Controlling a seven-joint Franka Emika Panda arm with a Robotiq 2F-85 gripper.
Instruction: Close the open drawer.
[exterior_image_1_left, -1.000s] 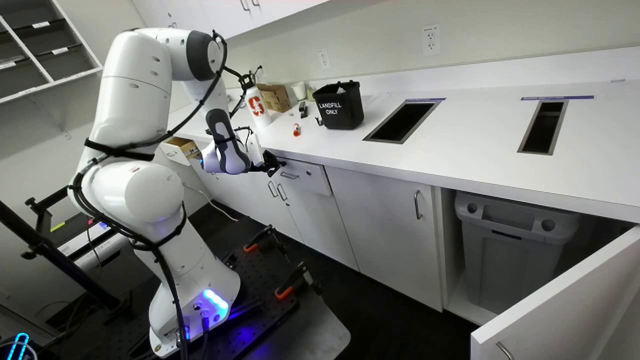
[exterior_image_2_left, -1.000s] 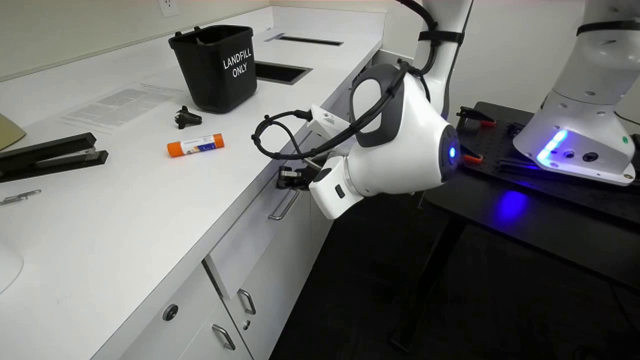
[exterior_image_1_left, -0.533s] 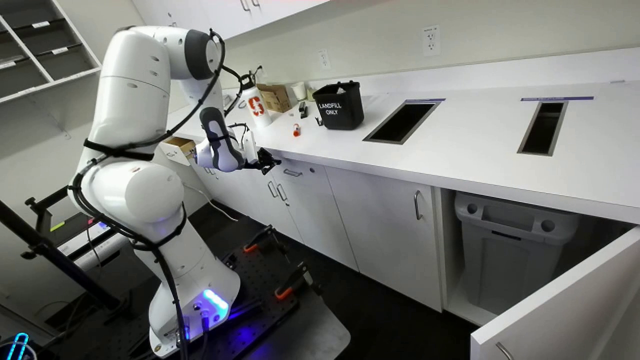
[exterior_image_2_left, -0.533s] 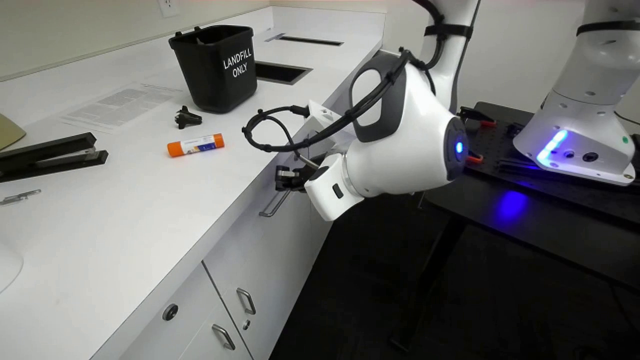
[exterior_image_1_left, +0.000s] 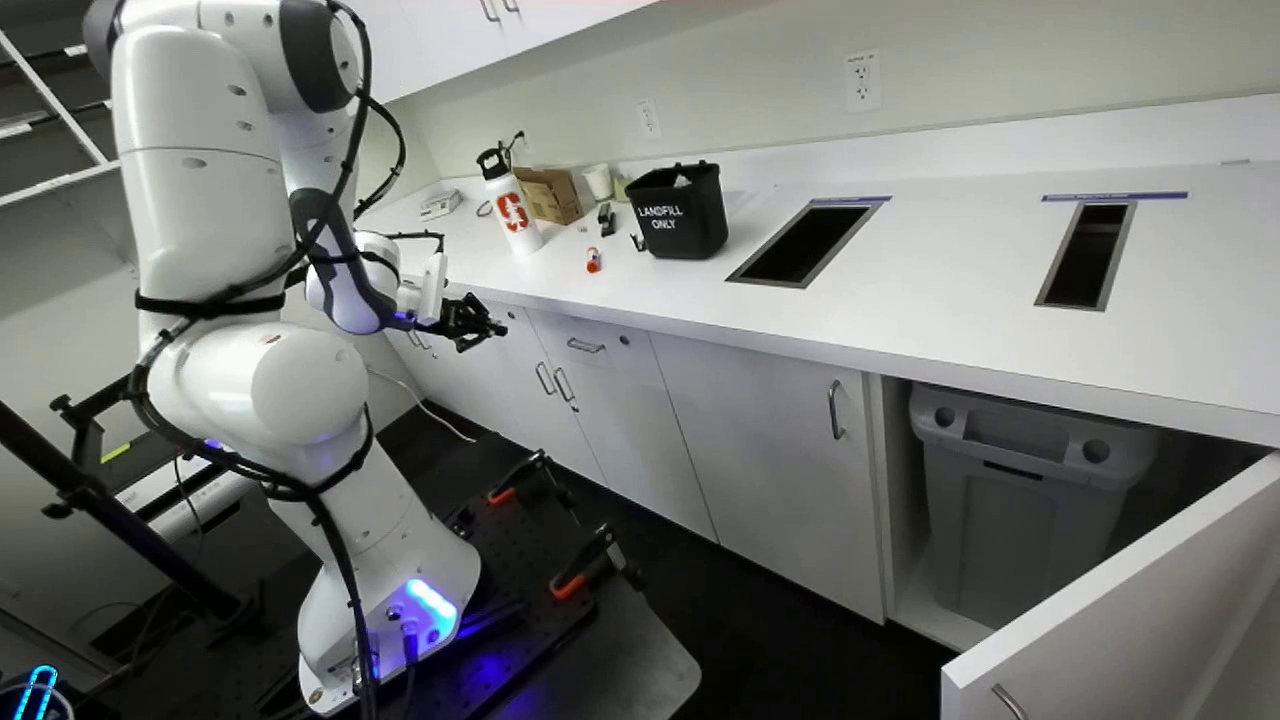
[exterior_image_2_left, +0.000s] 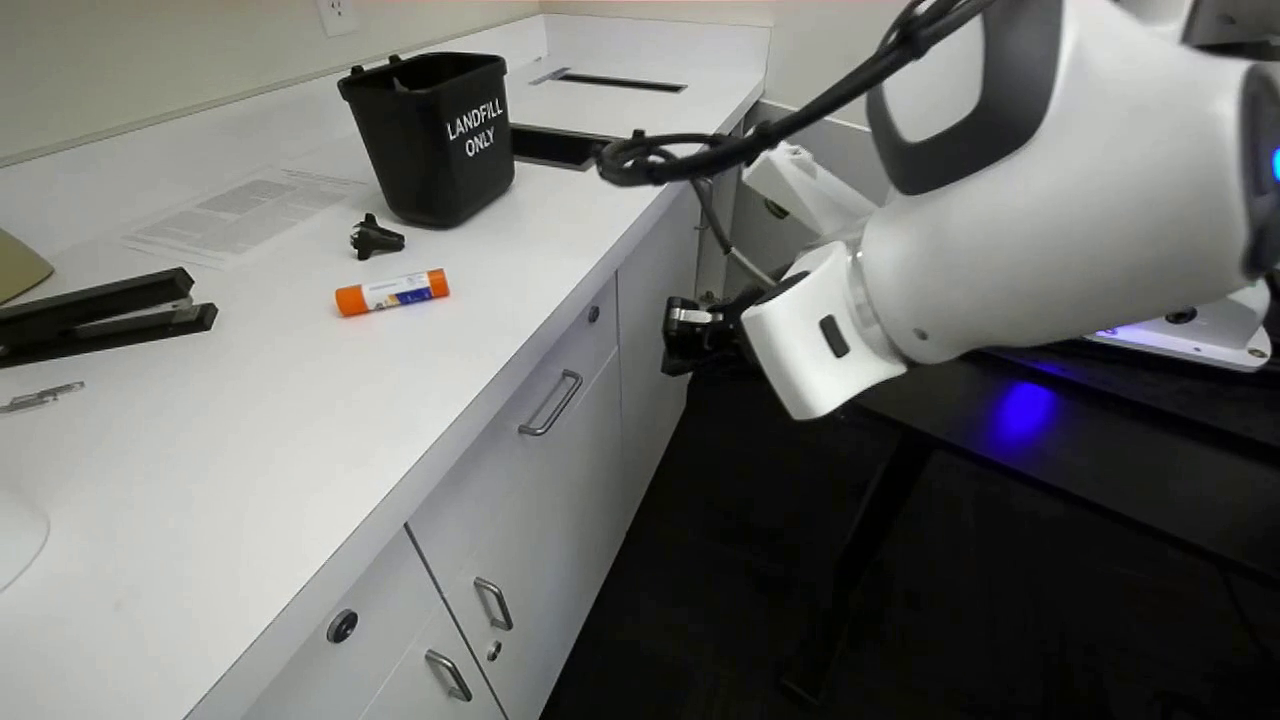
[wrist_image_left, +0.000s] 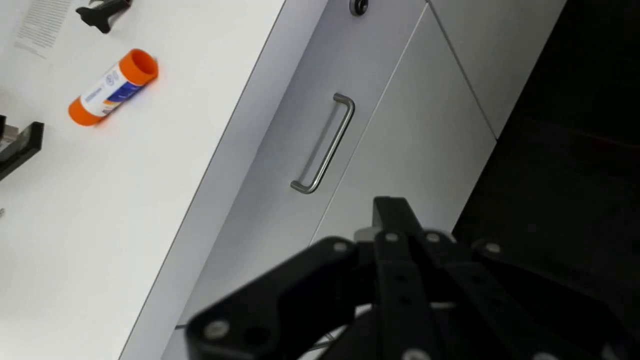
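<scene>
Hanging with jaws together, the black, jointed pincer (exterior_image_1_left: 496, 328) has drawn back from the white, flat-fronted, rectangular drawer (exterior_image_1_left: 612, 356); jutting earlier, this now sits flush beneath the white, flat surface (exterior_image_1_left: 640, 295), facing outward, long axis along the surface's edge.

- In an exterior view, the bin (exterior_image_2_left: 432, 145) stands toward the far end of the table (exterior_image_2_left: 250, 430), papers (exterior_image_2_left: 245, 212) left of it.
- Nearer lie the staple remover (exterior_image_2_left: 376, 239), then the glue stick (exterior_image_2_left: 392, 293); the stapler (exterior_image_2_left: 105, 305) is left of both.
- The drawer (exterior_image_2_left: 512, 455) is under the table's right edge.
- In the wrist view, the fingers (wrist_image_left: 392, 215) are right of its handle (wrist_image_left: 333, 148), apart from it.
- In an exterior view, a bottle (exterior_image_1_left: 515, 215) and a box (exterior_image_1_left: 550, 196) stand left of the bin, openings (exterior_image_1_left: 805, 245) right.
</scene>
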